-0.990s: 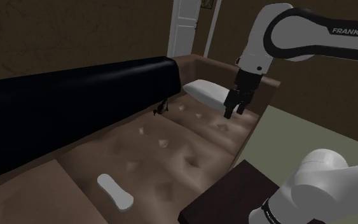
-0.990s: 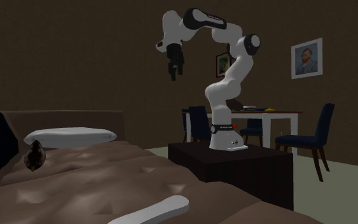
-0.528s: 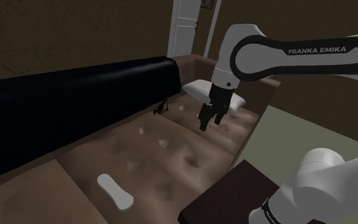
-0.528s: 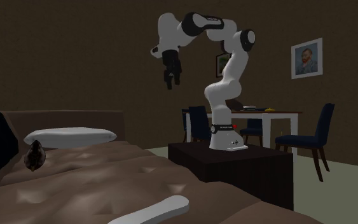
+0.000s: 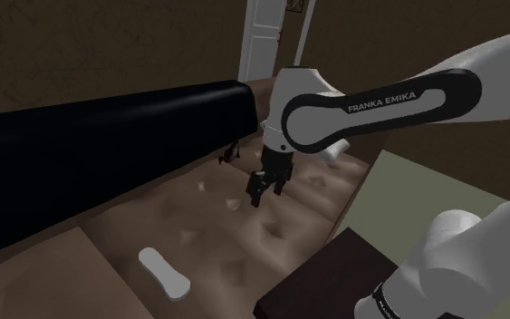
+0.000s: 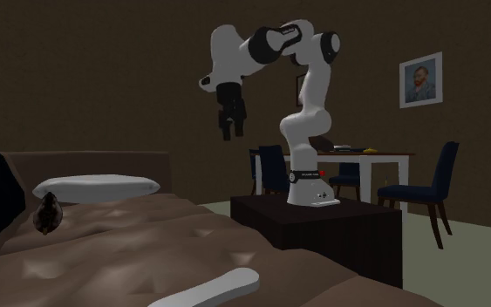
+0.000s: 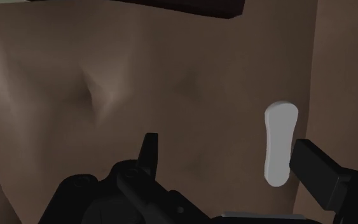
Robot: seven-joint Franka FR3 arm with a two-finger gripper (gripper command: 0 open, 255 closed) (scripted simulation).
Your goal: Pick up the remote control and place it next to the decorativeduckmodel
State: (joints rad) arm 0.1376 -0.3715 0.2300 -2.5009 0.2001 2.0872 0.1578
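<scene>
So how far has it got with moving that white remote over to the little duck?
Nothing looks done yet: the white remote lies on the sofa seat, well apart from the dark duck model near the backrest. In hand: the gripper hangs open and empty above the cushions. Left: go down to the remote, grasp it, carry it over and set it beside the duck.

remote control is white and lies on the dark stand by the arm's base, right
Not quite. The remote control is white, but it lies on the brown tufted cushion, not on the dark stand. The shoulder view shows it lying flat on the cushion, apart from the stand.
</scene>
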